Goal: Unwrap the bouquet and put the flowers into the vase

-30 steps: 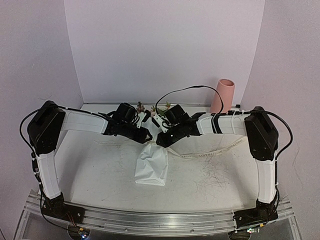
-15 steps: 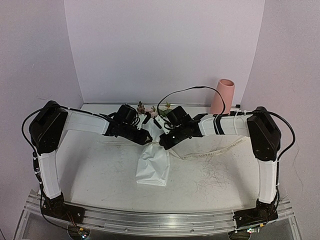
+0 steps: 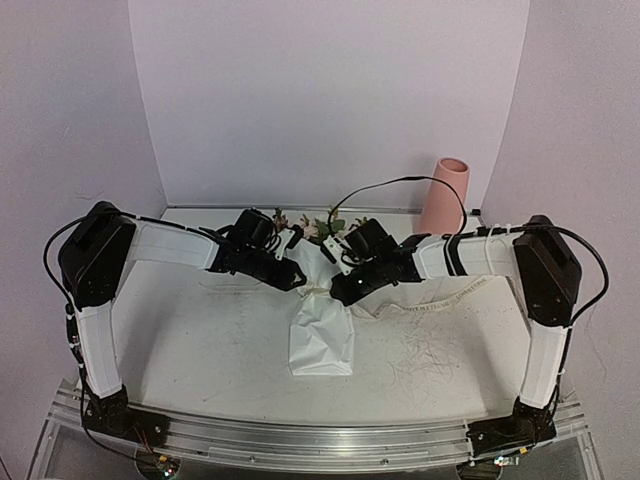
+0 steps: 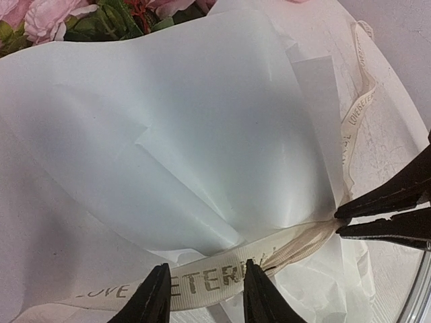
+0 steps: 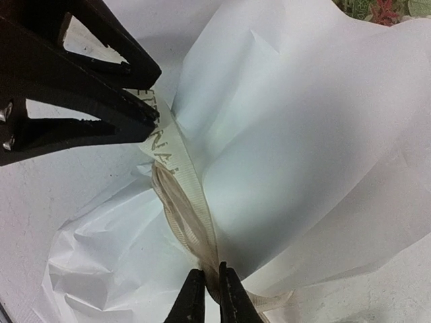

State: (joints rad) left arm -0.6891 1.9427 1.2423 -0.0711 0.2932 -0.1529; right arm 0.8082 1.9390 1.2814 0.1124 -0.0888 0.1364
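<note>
The right fingers [image 5: 192, 299] are nearly together, pinching a bunched, rope-like gather of the cream woven ribbon [image 5: 180, 182] where it cinches the bouquet [image 3: 322, 320]. From that gather the ribbon flattens into a band printed with faded capitals and runs across the wrapping to the left fingers [image 4: 153, 299]. These black, tapered fingers stand partway apart, their tips laid on the printed band; I cannot tell whether they grip it or only rest there.

Around both pairs spreads the white paper [image 4: 202, 134], thin and matte, smooth in broad overlapping sheets above the tie, creased and crumpled below it. At its open far end sit the flowers [image 4: 47, 17]: soft pink roses with layered petals among green leaves.

The bouquet lies mid-tabletop, blooms towards the back wall and its flat paper tail towards the arm bases. A loose ribbon end trails right over the tabletop [image 3: 200, 340], which is pale and scuffed with fine scratches. The vase [image 3: 445, 195], a plain matte salmon cylinder, stands upright at the back right corner, well apart from the bouquet.
</note>
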